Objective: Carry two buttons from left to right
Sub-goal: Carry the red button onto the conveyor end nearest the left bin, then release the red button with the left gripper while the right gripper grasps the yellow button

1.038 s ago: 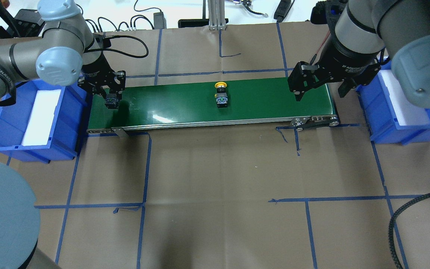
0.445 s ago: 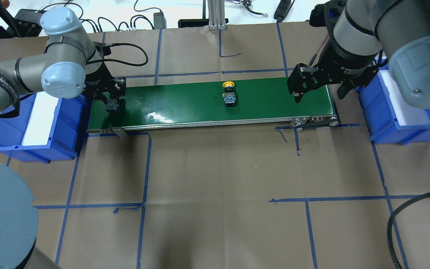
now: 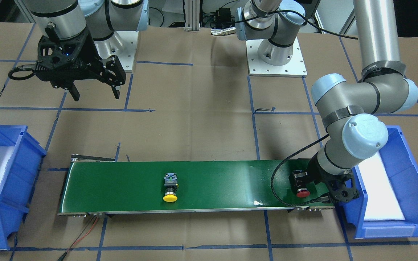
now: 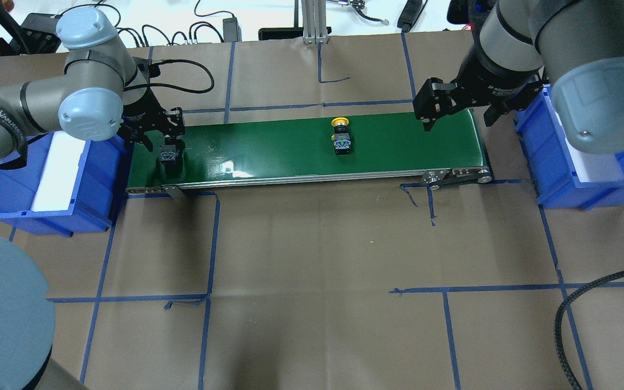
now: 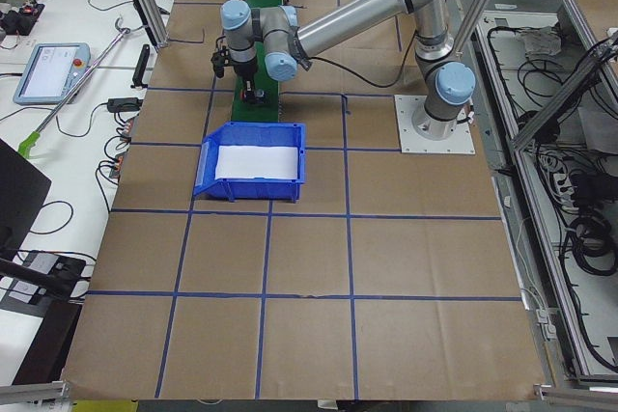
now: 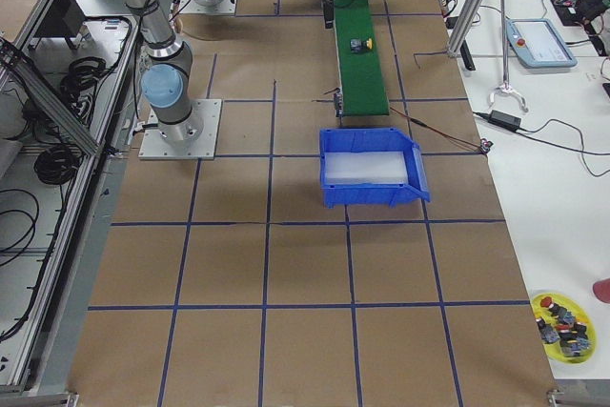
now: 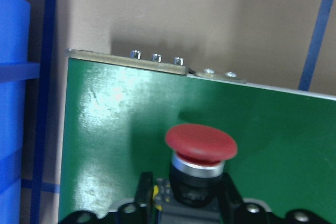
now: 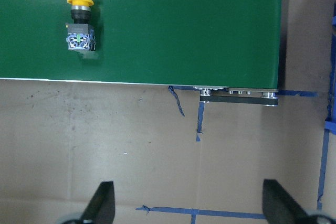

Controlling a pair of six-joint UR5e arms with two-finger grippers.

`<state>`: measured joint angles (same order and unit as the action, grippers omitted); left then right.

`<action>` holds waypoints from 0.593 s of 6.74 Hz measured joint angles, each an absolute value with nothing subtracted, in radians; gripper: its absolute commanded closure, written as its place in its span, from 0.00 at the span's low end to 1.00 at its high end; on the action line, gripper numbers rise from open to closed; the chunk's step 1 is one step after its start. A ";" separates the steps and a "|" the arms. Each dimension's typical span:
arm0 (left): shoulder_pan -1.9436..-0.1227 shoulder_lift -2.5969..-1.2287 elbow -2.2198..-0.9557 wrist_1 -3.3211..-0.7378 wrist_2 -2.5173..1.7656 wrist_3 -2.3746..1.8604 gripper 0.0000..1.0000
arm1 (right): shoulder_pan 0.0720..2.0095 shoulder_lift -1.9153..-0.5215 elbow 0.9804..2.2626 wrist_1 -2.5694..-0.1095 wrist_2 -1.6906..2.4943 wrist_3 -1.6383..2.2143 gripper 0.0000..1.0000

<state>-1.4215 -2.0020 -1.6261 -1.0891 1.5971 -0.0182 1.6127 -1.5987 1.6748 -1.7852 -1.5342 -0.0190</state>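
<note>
Since a second ago the yellow mushroom-capped push button (image 4: 340, 138) has ridden the green conveyor belt (image 4: 268, 146) toward 3 o'clock in the overhead view, cap pointing to 12 o'clock. The right gripper (image 4: 459, 115) has drawn back toward 12 o'clock, fingers spread wide and empty. At the belt's 9 o'clock end the red mushroom-capped push button (image 7: 200, 145) lies between the fingers of the left gripper (image 4: 164, 145). Its rear block is cut off in the wrist view, and whether the fingers press it cannot be told.
</note>
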 measured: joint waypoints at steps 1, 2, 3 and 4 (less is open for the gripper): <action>-1.421 -1.991 -1.610 -1.093 1.598 -0.017 0.00 | 1.613 -1.559 1.675 -1.835 -1.539 -0.019 0.00; -1.421 -1.971 -1.583 -1.121 1.600 -0.017 0.00 | 1.614 -1.520 1.675 -1.873 -1.547 -0.020 0.00; -1.422 -1.943 -1.543 -1.190 1.601 -0.017 0.00 | 1.614 -1.486 1.675 -1.889 -1.556 -0.020 0.00; -1.427 -1.915 -1.501 -1.278 1.601 -0.021 0.00 | 1.615 -1.459 1.672 -1.898 -1.557 -0.017 0.00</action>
<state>-1.4269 -1.9149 -1.5005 -1.2777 1.6012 -0.0208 1.6154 -1.4594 1.6721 -1.8981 -1.5571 -0.0174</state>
